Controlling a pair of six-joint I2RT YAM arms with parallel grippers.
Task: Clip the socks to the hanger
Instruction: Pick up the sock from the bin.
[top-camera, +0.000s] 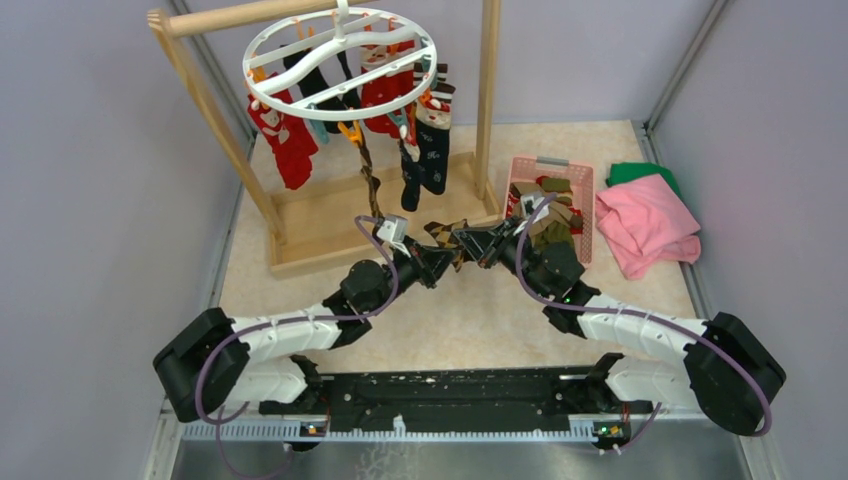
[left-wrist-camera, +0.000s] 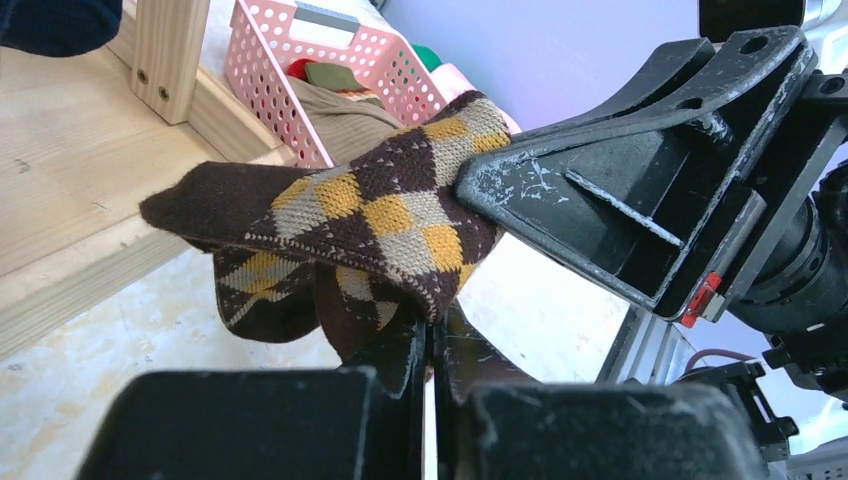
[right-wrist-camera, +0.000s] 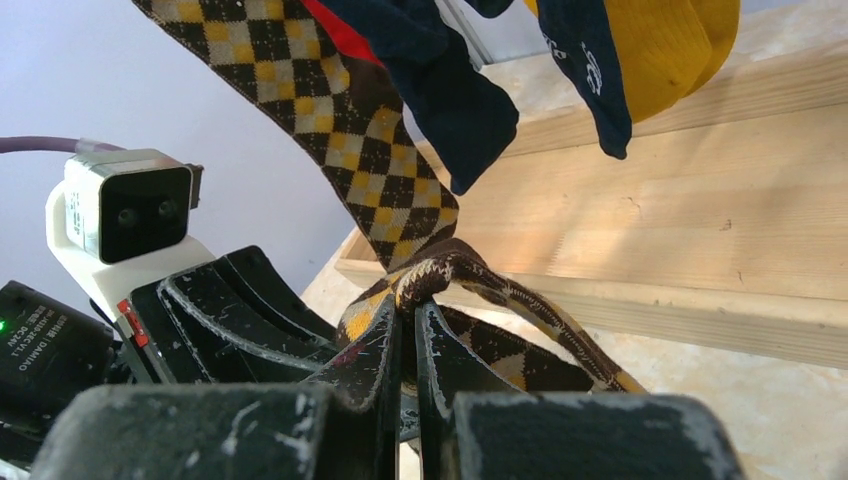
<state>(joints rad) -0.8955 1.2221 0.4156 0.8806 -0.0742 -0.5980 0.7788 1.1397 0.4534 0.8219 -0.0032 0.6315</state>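
The left gripper (left-wrist-camera: 432, 335), closest to its own wrist camera, has its two scuffed black fingers pressed together on the lower fold of a soft brown argyle sock (left-wrist-camera: 380, 215) with mustard and beige diamonds. The right gripper (right-wrist-camera: 405, 325) is likewise pinched tight on the same sock at its other end. The sock hangs bunched between the two arms, above the beige speckled table (top-camera: 480, 320) and just in front of the base of the light wooden rack (top-camera: 320, 225). From the rack's top bar hangs the white plastic ring hanger (top-camera: 340, 62) with wavy crossbars and orange and teal clips. Several socks already dangle from it: a red patterned sock (top-camera: 290, 145) at the left, dark navy patterned socks (top-camera: 430, 145) at the right, a mustard sock (right-wrist-camera: 660, 50), and a second argyle sock (top-camera: 368, 170) in the middle. The lower end of that second sock comes down right beside the held one, and I cannot tell whether they touch. To the right of the rack stands a pink perforated plastic basket (top-camera: 588, 205) holding olive and brown socks (top-camera: 555, 185). Beside it lie a crumpled pink cloth (top-camera: 645, 232) and a green cloth (top-camera: 632, 172).
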